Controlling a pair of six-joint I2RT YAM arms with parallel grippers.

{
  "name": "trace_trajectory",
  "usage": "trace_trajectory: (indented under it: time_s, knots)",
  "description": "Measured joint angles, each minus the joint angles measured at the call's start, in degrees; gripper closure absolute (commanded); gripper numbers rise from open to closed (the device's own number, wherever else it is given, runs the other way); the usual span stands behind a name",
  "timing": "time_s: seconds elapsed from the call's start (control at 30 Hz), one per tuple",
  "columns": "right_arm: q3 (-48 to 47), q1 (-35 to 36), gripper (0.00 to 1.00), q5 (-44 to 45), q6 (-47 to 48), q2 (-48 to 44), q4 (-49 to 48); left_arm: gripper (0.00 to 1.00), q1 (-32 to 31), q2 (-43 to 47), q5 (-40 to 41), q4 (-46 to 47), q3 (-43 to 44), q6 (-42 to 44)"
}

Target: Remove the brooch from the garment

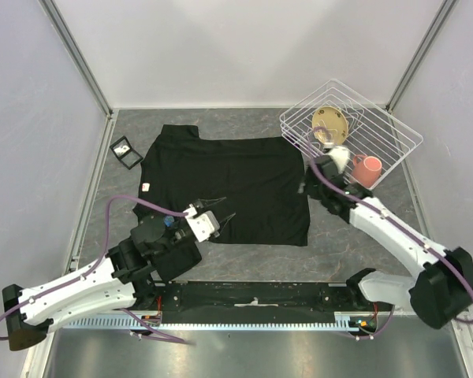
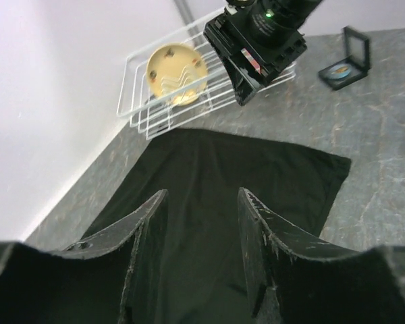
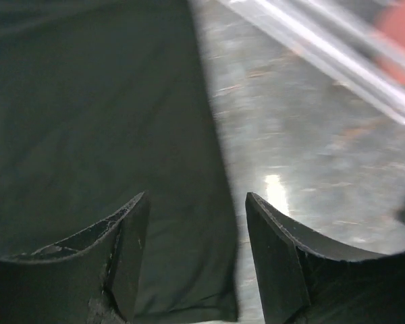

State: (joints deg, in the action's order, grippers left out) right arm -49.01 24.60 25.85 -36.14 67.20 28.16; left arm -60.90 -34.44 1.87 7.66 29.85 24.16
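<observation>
Top external view: found the garment [image 1: 236, 185] lying flat on the table [image 1: 260, 258], the likely brooch [image 1: 145, 187], a small pale spot, at its left edge. Saw the left gripper [image 1: 221, 210] spread and empty over the near hem, well apart from that spot. Saw the right gripper [image 1: 304, 186] spread too, at the right hem. Probably needed cloth pinned just beside the brooch, then a gentle pull

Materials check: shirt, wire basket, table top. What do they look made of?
The garment: matte black soft cloth, likely knit cotton; it lies limp with soft creases. The wire basket: thin white rods in an open grid, probably coated metal. The table: grey mottled stone-look surface with a slight sheen; laminate or mat, cannot tell.
</observation>
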Motion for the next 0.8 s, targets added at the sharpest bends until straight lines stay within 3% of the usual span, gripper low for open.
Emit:
trace_trajectory:
  time_s: [0.17, 0.33, 0.37, 0.5, 0.6, 0.7, 0.8]
  knots:
    - [-5.1, 18.1, 0.37, 0.7, -0.3, 10.2, -7.2, 0.43, 0.0, -3.5, 10.1, -3.5, 2.5, -6.6]
    - [-11.4, 29.6, 0.47, -2.8, -2.5, 26.1, -16.4, 0.38, 0.2, -3.4, 20.8, -16.5, 9.5, -24.0]
    - [-12.6, 31.4, 0.49, -3.9, -2.8, 29.2, -18.2, 0.38, 0.2, -2.6, 22.5, -18.8, 10.1, -27.6]
    - [-16.8, 37.7, 0.65, -8.5, -3.9, 39.1, -26.1, 0.18, 0.4, 5.2, 31.8, -35.0, 11.2, -47.6]
    - [-20.8, 41.9, 0.68, -12.5, -4.3, 45.8, -32.6, 0.17, 0.4, 13.3, 37.7, -46.7, 12.6, -59.2]
    - [-24.2, 44.6, 0.69, -15.4, -4.6, 51.2, -37.8, 0.16, 0.4, 18.4, 40.6, -52.9, 15.8, -63.5]
    - [-26.3, 45.2, 0.71, -16.9, -4.8, 54.5, -40.7, 0.16, 0.4, 17.9, 42.6, -58.3, 19.6, -67.7]
